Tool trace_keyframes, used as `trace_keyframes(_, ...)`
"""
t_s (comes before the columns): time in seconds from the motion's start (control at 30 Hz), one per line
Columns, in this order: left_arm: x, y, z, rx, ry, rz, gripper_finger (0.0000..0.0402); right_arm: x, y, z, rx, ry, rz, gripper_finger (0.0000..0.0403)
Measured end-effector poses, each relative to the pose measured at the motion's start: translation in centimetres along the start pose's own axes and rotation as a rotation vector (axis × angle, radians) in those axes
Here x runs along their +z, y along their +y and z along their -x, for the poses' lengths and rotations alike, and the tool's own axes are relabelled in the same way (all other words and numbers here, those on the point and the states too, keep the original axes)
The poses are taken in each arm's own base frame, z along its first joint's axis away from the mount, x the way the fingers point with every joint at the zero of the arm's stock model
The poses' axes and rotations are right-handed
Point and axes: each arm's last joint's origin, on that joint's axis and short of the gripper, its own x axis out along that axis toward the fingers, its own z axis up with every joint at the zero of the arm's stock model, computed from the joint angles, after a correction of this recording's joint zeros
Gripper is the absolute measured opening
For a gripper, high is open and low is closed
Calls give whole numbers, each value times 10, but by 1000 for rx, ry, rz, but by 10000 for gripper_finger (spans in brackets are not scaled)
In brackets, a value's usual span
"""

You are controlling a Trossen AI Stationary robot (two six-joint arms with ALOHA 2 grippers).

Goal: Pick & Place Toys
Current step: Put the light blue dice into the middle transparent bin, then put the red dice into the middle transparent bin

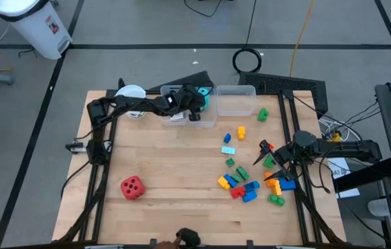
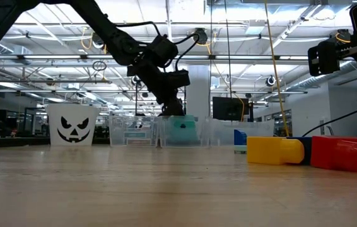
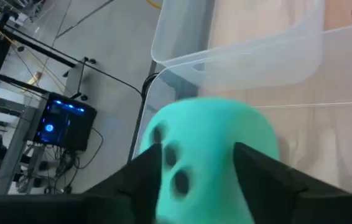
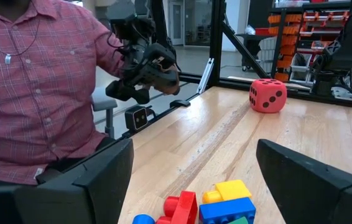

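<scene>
1. Teal die (image 3: 210,155) sits between the left gripper (image 1: 194,97) fingers (image 3: 269,177), over a clear bin (image 1: 197,119); we cannot tell if they pinch it.
2. Right gripper (image 1: 270,158) hangs spread, bricks (image 1: 240,187) just beside and below it.
3. Red die (image 1: 132,187) lies well apart from both.

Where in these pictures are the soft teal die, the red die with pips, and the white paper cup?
soft teal die (image 3: 210,155): left wrist view, its pipped front face.
red die (image 1: 132,187): high view, its top face.
white paper cup (image 2: 73,125): low view, its printed side.
</scene>
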Motion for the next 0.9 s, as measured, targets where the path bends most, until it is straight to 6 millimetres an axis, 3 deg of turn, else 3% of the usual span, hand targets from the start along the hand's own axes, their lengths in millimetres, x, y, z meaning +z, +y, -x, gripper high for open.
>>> trace_keyframes(0.2, 9, 6, 7, 140, 55, 20, 284, 0, 0, 0, 0, 0, 0, 315)
trace_keyframes(0.4, 39, 22, 47, 261, 79, 32, 325, 0, 0, 0, 0, 0, 0, 314)
trace_keyframes(0.53, 57, 29, 89, 224, 1, 118, 332, 0, 0, 0, -1, 0, 0, 315)
trace_keyframes(0.67, 65, 31, 145, 127, -15, 225, 325, 0, 0, 0, 0, 0, 0, 314)
trace_keyframes(0.77, 61, 28, 190, 7, 18, 318, 320, 0, 0, 0, 0, 0, 0, 314)
trace_keyframes(0.9, 40, 17, 247, -220, 163, 458, 318, 0, 0, 0, 0, 0, 0, 315)
